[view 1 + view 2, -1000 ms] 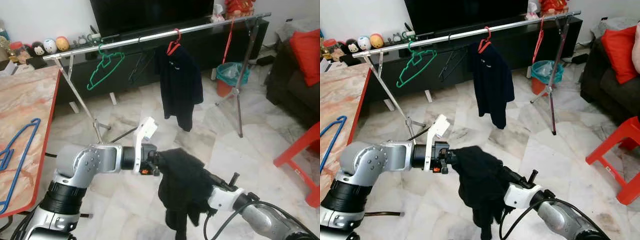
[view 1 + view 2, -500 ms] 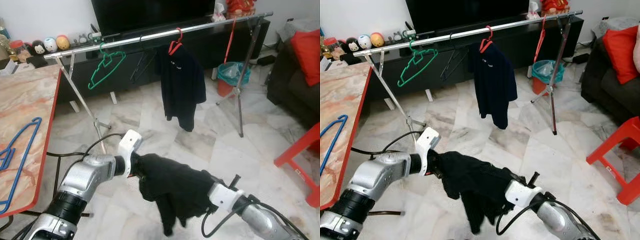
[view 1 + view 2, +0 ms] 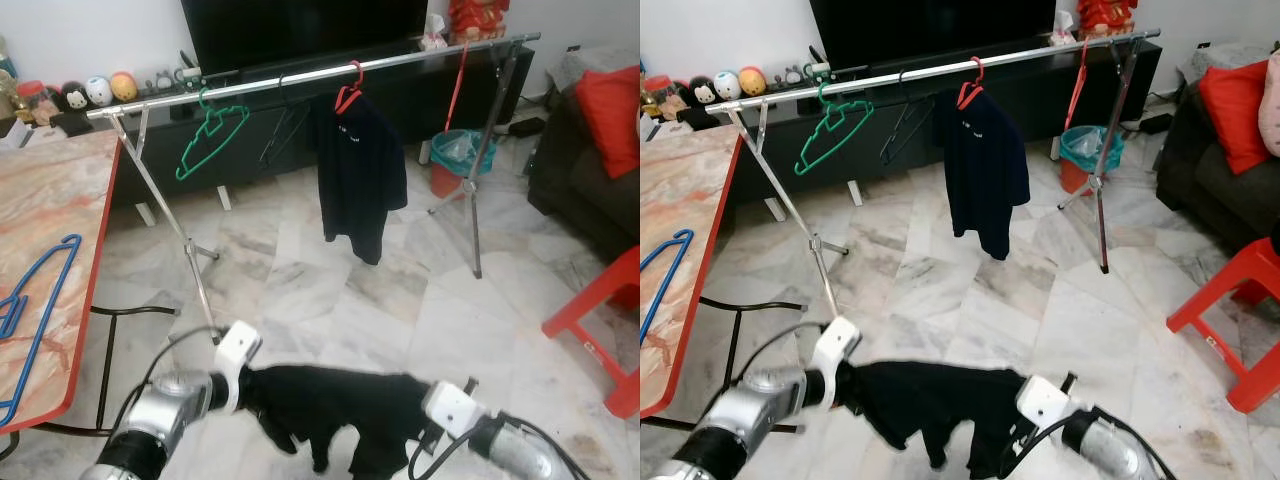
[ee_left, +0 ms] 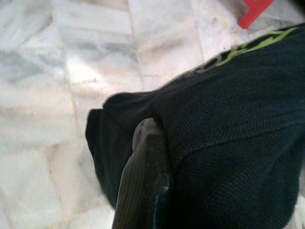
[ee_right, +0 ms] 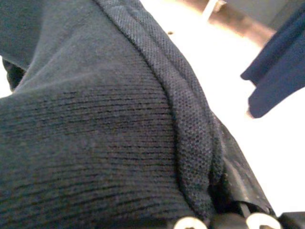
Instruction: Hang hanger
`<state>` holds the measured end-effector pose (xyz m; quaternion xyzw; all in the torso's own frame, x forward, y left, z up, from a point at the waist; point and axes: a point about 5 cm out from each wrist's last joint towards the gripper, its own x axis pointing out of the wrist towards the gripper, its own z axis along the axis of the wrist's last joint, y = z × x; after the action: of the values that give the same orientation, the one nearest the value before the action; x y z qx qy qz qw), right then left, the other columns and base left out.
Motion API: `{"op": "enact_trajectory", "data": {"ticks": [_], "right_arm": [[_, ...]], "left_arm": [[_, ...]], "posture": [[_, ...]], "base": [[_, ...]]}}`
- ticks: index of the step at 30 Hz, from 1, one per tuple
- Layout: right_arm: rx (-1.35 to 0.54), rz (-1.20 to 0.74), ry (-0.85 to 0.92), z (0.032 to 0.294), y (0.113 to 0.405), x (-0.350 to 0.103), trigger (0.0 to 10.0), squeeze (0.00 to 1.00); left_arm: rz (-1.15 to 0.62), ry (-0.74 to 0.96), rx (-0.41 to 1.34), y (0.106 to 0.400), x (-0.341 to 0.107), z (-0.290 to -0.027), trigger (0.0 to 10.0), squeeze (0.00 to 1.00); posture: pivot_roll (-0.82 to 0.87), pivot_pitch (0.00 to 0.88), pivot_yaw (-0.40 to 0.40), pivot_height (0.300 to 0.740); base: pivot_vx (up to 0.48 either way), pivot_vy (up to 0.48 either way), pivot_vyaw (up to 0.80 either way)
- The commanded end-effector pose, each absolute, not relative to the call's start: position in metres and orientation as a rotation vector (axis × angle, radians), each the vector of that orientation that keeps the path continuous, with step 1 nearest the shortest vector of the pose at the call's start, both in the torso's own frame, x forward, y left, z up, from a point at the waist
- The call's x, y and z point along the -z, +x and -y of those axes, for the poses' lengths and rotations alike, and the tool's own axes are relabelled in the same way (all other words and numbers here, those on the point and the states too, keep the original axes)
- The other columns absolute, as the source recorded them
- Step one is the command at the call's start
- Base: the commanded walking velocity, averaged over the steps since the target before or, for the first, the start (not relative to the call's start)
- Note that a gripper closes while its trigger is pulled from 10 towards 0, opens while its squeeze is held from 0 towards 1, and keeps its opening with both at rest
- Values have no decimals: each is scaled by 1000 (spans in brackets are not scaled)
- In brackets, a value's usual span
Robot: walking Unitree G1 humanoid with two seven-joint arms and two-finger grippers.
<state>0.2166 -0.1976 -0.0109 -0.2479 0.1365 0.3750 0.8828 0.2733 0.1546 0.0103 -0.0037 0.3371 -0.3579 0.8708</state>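
Note:
A black shirt [image 3: 330,395] is stretched out low between my two grippers, above the marble floor. My left gripper [image 3: 252,385] holds its left end, and one black finger [image 4: 143,181] shows on top of the fabric [image 4: 228,119]. My right gripper [image 3: 415,425] holds the right end, its fingers buried in the cloth [image 5: 95,119]. Beyond stands a silver clothes rail [image 3: 300,75]. On it hang a bare green hanger [image 3: 208,135], a black hanger [image 3: 280,130], a red hanger [image 3: 350,90] carrying a dark shirt [image 3: 362,170], and another red hanger [image 3: 458,80].
A marble-topped table with a red edge [image 3: 95,290] stands at my left, a blue hanger [image 3: 40,290] lying on it. A red stool [image 3: 600,320] and a dark sofa with a red cushion [image 3: 612,100] are at the right. A teal bin [image 3: 460,150] sits behind the rail's right leg.
Both arms have dropped lower and drawn apart. The black shirt, bunched up high a second ago, now hangs spread out between the grippers near the bottom of the view.

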Motion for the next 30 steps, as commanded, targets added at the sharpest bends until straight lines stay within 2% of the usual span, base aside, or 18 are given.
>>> {"op": "enact_trajectory", "data": {"ticks": [1, 5, 6, 7, 8, 17, 26, 30], "right_arm": [[-725, -305, -477, 208, 216, 10, 0, 0], [-748, -344, -429, 207, 209, 16, 0, 0], [-751, -346, -424, 207, 208, 16, 0, 0], [-751, -346, -424, 207, 208, 16, 0, 0], [-760, -352, -404, 207, 208, 15, 0, 0], [-789, -350, -339, 209, 212, 9, 0, 0], [-838, -333, -304, 203, 219, 1, 0, 0], [-852, -333, -284, 202, 220, -1, 0, 0]], "left_arm": [[-713, 29, 668, 275, -9, -170, 10000, 0], [-680, 2, 674, 279, -10, -167, 10000, 0], [-673, -5, 673, 280, -11, -166, 10000, 486], [-673, -5, 673, 280, -11, -166, 10000, 486], [-657, -15, 671, 283, -11, -165, 10000, 1000], [-638, -44, 708, 287, -14, -160, 10000, 1000], [-698, 38, 774, 276, -3, -162, 10000, 1000], [-721, 134, 796, 273, 1, -166, 10000, 1000]], "posture": [[26, 20, 94, 740], [24, 20, 95, 740], [23, 18, 95, 740], [23, 18, 95, 740], [22, 18, 95, 740], [19, 15, 95, 740], [21, 14, 90, 740], [20, 13, 88, 740]], "base": [[0, 0, 0], [0, 0, 0], [0, 0, 0], [0, 0, 0], [0, 0, 0], [0, 0, 0], [0, 0, 0], [0, 0, 0]]}}
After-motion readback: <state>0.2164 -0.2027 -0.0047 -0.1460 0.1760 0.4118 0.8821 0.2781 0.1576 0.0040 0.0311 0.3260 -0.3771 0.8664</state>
